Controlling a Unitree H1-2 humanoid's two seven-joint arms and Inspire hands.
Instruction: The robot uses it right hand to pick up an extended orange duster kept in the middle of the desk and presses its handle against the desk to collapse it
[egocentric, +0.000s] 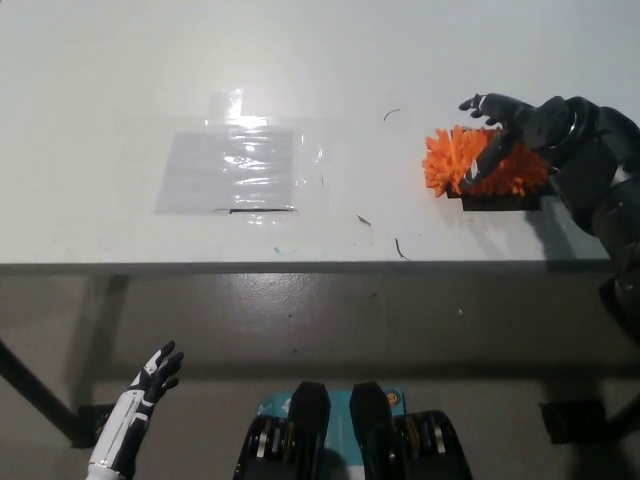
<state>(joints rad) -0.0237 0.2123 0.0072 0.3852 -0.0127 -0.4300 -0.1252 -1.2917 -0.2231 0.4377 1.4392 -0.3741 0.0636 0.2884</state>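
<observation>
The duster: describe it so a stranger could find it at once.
On the white desk, look at the right end, where the black right robot hand reaches over it. The duster lies on a dark pad; it is the only fluffy orange thing, unlike the flat clear plastic sheet.
</observation>
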